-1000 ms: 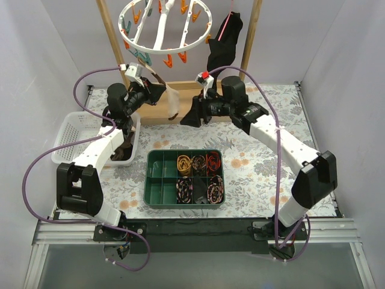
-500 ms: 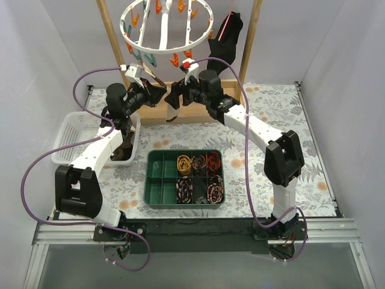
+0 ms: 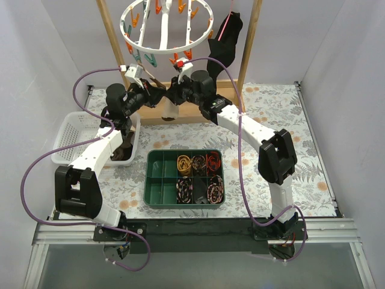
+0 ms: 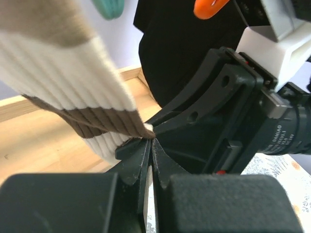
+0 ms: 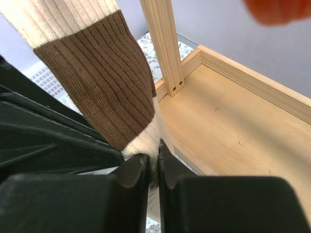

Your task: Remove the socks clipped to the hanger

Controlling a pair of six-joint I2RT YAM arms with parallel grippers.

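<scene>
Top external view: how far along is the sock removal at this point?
Done: dark socks already lie in the white basket, and most pegs on the hanger look bare. In hand: both the left gripper and right gripper are pinched shut on the cream-and-brown striped sock, which seems to hang from a teal peg. Left: pulling it free and dropping it off.

**Top view:** hanger (image 3: 162, 27) cropped by the upper edge; striped sock (image 3: 170, 110) largely masked by the left gripper (image 4: 149, 141) and right gripper (image 5: 154, 162).

**Wrist views:** the sock's upper length is cut off by the frame — its cream end is lost between the fingers (image 5: 131, 177). Teal peg (image 4: 109, 6) and orange peg (image 4: 210, 6) — blurred, cropped at the top edge.
</scene>
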